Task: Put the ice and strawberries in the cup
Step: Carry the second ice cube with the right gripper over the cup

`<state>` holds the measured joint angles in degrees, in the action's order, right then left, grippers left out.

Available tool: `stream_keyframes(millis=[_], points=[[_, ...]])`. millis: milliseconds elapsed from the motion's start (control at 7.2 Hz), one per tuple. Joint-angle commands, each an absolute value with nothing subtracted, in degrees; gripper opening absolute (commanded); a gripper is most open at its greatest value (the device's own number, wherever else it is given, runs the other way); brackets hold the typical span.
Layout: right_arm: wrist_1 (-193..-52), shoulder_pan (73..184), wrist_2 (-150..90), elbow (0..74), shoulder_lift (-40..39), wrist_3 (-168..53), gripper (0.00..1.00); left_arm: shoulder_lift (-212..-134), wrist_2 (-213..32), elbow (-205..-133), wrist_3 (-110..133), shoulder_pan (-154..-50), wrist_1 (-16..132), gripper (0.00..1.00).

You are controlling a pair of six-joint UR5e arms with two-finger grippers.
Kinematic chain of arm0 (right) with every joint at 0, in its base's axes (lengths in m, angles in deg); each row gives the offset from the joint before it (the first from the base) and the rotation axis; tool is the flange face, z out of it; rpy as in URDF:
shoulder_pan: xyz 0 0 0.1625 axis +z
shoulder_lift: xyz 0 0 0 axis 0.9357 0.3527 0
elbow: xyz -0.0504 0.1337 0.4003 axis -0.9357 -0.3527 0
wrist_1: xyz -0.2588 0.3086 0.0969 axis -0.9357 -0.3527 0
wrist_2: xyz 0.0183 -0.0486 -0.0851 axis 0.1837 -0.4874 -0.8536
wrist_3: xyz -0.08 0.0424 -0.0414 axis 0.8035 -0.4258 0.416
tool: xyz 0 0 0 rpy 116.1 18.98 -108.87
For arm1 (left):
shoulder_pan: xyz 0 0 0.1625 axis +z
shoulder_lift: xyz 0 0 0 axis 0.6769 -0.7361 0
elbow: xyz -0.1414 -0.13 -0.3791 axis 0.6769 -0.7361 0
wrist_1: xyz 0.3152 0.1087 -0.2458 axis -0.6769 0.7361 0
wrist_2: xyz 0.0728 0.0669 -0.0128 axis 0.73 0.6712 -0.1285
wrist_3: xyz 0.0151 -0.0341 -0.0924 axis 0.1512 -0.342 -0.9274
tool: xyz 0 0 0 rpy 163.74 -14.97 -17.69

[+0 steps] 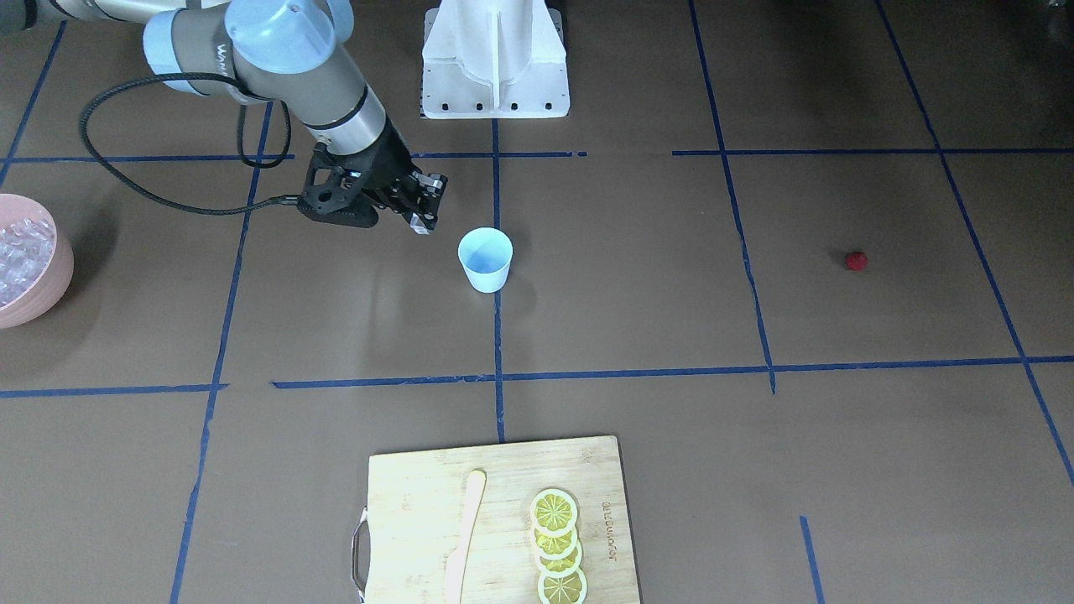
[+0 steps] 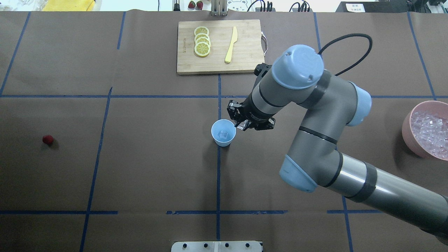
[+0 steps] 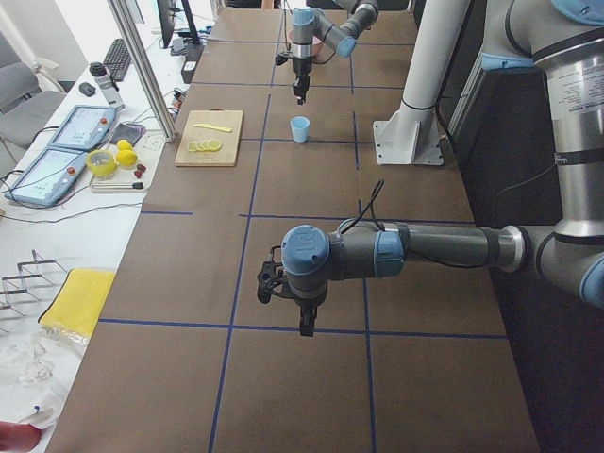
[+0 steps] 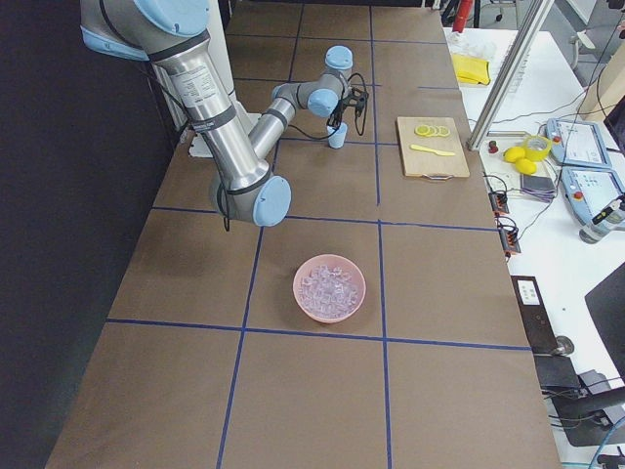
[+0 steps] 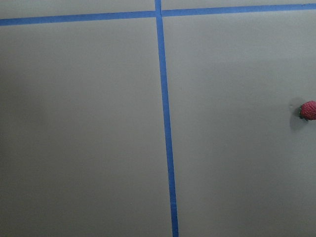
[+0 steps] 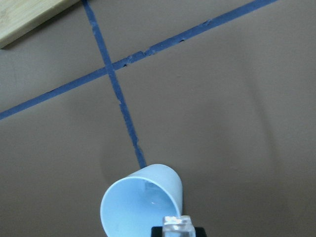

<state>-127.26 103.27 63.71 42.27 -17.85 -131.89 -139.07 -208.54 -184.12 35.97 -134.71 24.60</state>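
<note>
1. Currently my right gripper [image 2: 241,123] hangs just beside the rim of the cup [image 2: 223,132], its fingers pinched on a clear, glassy ice cube [image 6: 177,224].
2. That cup is smooth light-blue plastic, tapered and plain. It stands upright near the middle of the table [image 2: 157,168], on a blue tape line [image 2: 218,175], with a second cube [image 2: 224,133] lying inside.
3. The strawberry [image 2: 48,140], small, red and roundish, lies alone near the table's left end, well apart from the cup.
4. My left gripper [image 3: 300,321] hovers over that left end; I cannot tell how its fingers stand.
5. A round pink bowl [image 2: 407,120] heaped with ice [image 2: 429,132] sits at the table's right edge.
6. A bamboo cutting board [image 2: 245,63] at the far edge carries overlapping lemon slices [image 2: 202,41] and a pale yellow knife [image 2: 231,44]. Its burned-in brand mark is too small to read.
7. The table's covering is matte brown.
</note>
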Motion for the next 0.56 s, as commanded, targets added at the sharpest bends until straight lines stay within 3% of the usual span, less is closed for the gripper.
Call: stream_keyframes(millis=[0, 139, 278, 417], points=[[-126.8, 101.5, 61.8, 37.3, -21.9, -133.5, 0.10, -139.1, -208.6, -184.5, 36.0, -134.7, 24.6, 1.00], [-126.8, 101.1, 61.7, 37.1, -21.8, -133.3, 0.25, -139.1, -208.6, -184.6, 36.0, -134.7, 24.6, 1.00], [-126.8, 101.0, 61.6, 37.0, -21.8, -133.2, 0.30, -139.1, -208.6, -184.6, 36.0, -134.8, 24.6, 1.00], [-126.8, 101.0, 61.6, 37.0, -21.8, -133.1, 0.48, -139.1, -208.5, -184.6, 36.0, -134.8, 24.6, 1.00]])
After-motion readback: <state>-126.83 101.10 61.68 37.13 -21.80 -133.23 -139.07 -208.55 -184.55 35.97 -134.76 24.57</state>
